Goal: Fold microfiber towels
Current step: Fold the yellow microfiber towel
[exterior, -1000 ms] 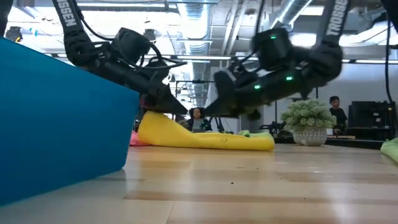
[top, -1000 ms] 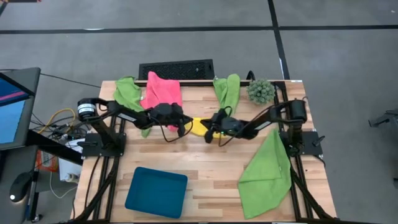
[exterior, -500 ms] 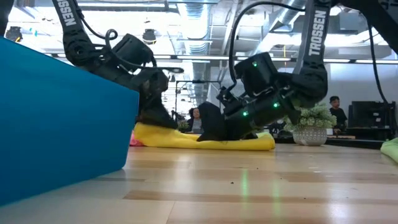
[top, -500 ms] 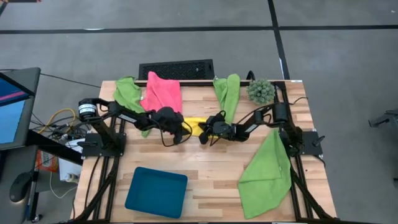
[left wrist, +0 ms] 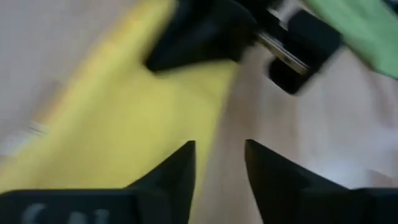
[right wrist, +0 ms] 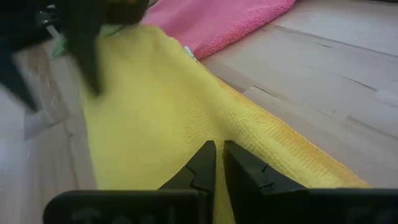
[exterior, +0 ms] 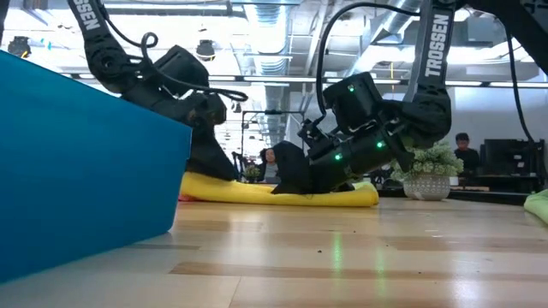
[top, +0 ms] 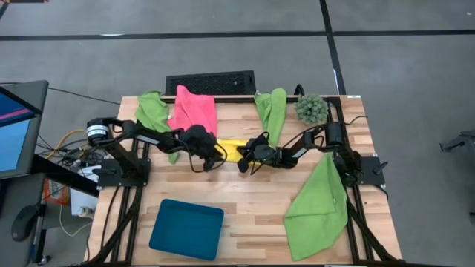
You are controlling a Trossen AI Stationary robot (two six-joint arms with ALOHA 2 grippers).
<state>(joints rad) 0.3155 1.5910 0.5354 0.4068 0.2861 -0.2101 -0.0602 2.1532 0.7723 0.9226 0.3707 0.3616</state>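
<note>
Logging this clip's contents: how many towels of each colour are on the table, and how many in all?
Lime green towels: 3
Hot pink towel: 1
Yellow towel: 1
Total: 5 towels

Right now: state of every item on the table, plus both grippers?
yellow towel: folded flat, mid-table
pink towel: spread, back edge
green towels: one spread front right, two bunched at back
teal tray: empty
plant: upright
left gripper: open, at the yellow towel's edge
right gripper: nearly shut, on the yellow towel
</note>
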